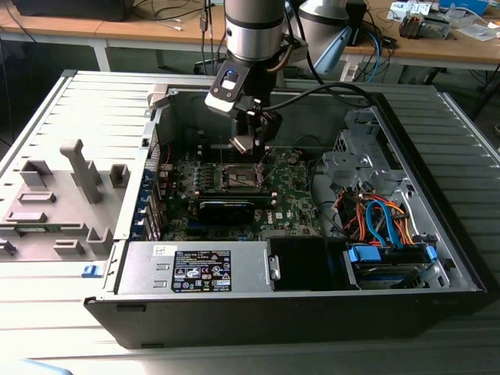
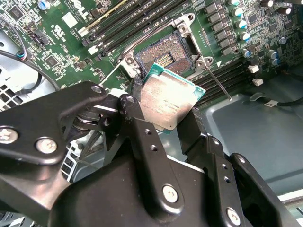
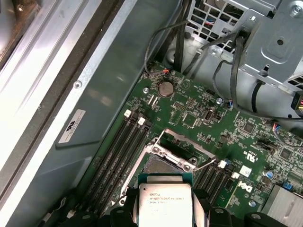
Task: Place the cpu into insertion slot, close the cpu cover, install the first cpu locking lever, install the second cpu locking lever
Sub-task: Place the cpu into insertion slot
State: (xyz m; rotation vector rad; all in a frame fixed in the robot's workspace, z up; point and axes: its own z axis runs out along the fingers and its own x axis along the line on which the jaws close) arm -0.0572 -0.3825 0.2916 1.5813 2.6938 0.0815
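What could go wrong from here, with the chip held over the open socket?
1. The gripper pinches the cpu by two edges above the insertion slot. A slip or an askew landing could damage the slot's bare contacts.
2. A thin metal lever sticks out beside the slot, close to one of the fingers, and might snag it on the way down.

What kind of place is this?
Likely a robotics lab or workshop: a silver robot arm reaches into an open black computer case on a grey slatted table, with wooden desks behind.
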